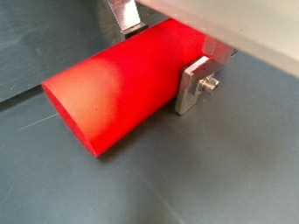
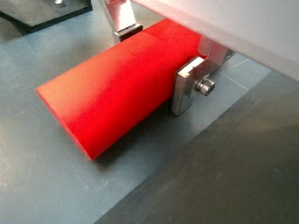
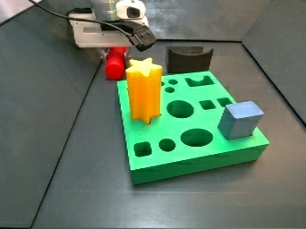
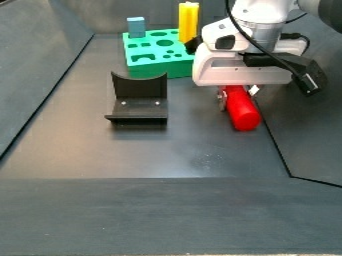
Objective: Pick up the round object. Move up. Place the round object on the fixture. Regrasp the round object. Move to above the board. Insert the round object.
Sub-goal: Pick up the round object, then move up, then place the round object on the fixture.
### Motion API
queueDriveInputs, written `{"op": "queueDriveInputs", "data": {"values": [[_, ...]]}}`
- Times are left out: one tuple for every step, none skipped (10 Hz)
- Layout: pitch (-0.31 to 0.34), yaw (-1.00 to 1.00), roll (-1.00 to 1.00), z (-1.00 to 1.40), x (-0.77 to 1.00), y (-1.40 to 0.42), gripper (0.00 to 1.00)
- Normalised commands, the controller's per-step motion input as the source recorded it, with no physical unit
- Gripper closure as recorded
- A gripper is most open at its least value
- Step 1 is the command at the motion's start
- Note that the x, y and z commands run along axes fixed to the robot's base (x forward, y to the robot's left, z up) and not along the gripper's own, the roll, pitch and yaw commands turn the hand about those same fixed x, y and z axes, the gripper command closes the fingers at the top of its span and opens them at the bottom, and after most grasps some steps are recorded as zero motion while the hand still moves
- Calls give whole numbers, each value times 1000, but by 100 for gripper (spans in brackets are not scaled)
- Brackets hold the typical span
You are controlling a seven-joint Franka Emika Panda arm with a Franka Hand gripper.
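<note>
One smooth red cylinder peg (image 4: 241, 108) lies flat on the dark grey counter (image 4: 174, 150), its far end between the claw's (image 1: 160, 51) two silver plate fingers (image 1: 193, 86), which clamp its sides. In a side view the peg (image 3: 114, 63) sits at about 11 o'clock from the single thick green board (image 3: 191, 134), which carries one orange-yellow star peg (image 3: 143, 88) and one grey-blue cube (image 3: 242, 120). One dark fixture (image 4: 136, 98) stands apart; only the second wrist view shows a corner of it
</note>
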Motion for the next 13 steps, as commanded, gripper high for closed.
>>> {"op": "queueDriveInputs", "data": {"values": [[0,0,0,0,0,0,100],[0,0,0,0,0,0,100],[0,0,0,0,0,0,100],[0,0,0,0,0,0,100],[0,0,0,0,0,0,100],[0,0,0,833,0,0,100],[8,-20,0,829,1,18,100],[35,-21,-1,747,-18,17,100],[50,-21,-1,682,-13,17,100],[62,-20,3,528,-10,15,100],[55,-18,8,401,-15,14,100],[41,-16,15,223,-24,12,100],[0,0,0,1000,0,0,100]]}}
